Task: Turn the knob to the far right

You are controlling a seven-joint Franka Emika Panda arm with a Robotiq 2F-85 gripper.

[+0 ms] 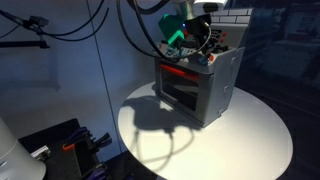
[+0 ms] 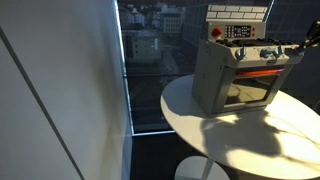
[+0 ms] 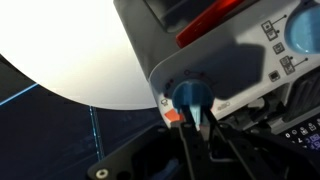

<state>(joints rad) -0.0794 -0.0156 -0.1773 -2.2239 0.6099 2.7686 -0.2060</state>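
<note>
The silver toy stove [image 1: 215, 85] stands on a round white table and shows in both exterior views [image 2: 215, 85]. In the wrist view the pale-blue knob [image 3: 188, 95] sits at the end of the front knob row, by the stove's corner. My gripper [image 3: 196, 122] has its two dark fingers on either side of the knob's raised ridge and is shut on it. In an exterior view the gripper [image 1: 180, 42] is at the stove's upper front edge. It reaches in from the right in an exterior view [image 2: 296, 47], where the knob itself is too small to make out.
The round white table [image 1: 255, 135] [image 2: 250, 140] has its edge close to the stove. Another pale-blue round part [image 3: 305, 30] lies further along the panel. A red strip [image 3: 215, 22] marks the oven front. Cables [image 1: 60, 25] hang behind; a window [image 2: 150, 60] stands beside the table.
</note>
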